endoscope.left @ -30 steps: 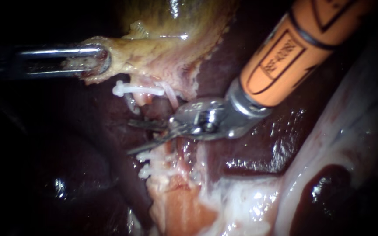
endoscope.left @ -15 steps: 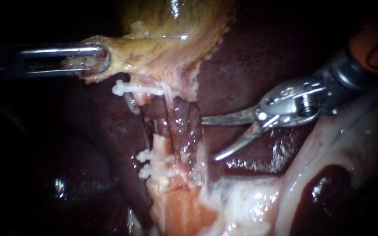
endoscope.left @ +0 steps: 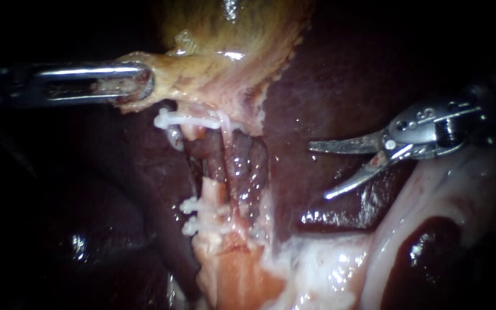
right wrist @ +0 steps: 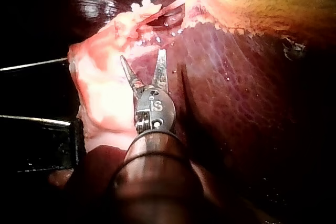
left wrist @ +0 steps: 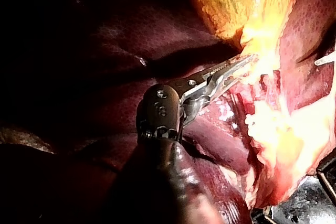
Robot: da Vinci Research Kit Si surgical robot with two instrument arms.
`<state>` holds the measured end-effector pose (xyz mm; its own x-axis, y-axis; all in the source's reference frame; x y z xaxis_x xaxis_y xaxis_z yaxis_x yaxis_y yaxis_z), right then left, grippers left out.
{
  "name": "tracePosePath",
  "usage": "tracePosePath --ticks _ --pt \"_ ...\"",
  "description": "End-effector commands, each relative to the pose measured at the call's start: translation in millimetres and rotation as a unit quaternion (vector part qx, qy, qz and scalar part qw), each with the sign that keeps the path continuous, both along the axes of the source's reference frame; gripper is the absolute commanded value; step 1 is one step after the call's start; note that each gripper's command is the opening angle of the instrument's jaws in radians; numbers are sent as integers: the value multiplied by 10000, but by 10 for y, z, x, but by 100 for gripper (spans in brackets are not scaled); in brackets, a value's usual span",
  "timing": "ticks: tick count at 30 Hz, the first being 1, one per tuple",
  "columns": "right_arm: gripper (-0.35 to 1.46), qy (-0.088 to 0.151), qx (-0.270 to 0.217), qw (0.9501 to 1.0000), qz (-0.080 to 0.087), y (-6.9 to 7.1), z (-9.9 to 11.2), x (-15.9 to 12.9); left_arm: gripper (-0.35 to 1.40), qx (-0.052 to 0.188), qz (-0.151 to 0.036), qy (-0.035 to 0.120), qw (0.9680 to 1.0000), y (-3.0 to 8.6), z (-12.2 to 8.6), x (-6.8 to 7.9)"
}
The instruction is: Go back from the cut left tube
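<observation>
The cut left tube shows as an upper stump under one white clip (endoscope.left: 185, 119) and a lower stump (endoscope.left: 210, 189) above two white clips (endoscope.left: 197, 216), with a gap between them. A thin pale tube (endoscope.left: 227, 143) beside it runs on whole. My right instrument (endoscope.left: 318, 171) lies well to the right over the liver (endoscope.left: 317, 92), its two blades open and empty; in its wrist view the right instrument (right wrist: 144, 59) points at the pale tissue. My left instrument (endoscope.left: 130, 85) is shut on the gallbladder's yellow edge (endoscope.left: 202, 80), as the left instrument (left wrist: 245, 62) shows in its own view.
Pale fatty tissue (endoscope.left: 317, 270) lies below and to the right of the clips. A dark red pool (endoscope.left: 426, 241) sits at the lower right. The gallbladder body (endoscope.left: 231, 28) hangs above the tubes.
My right instrument has drawn back to the right, away from the tubes, blades still open. The cut gap now shows uncovered. The left instrument and held gallbladder edge shifted slightly right.
</observation>
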<state>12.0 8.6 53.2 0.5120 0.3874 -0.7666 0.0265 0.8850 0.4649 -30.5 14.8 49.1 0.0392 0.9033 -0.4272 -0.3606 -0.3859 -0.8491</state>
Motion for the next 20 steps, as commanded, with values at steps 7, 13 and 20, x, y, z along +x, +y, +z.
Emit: tracePosePath --ticks 7,13,20 --pt "145 1 4 10000 -3 0 0 0 -35 -81 77 21 9999 -5 31 -21" --pt "145 0 4 10000 -2 0 0 -1 -35 -56 92 33 9999 -6 37 -26" --pt "141 36 57 10000 -58 1 1 7 -35 -45 104 23 9999 -5 32 -21"
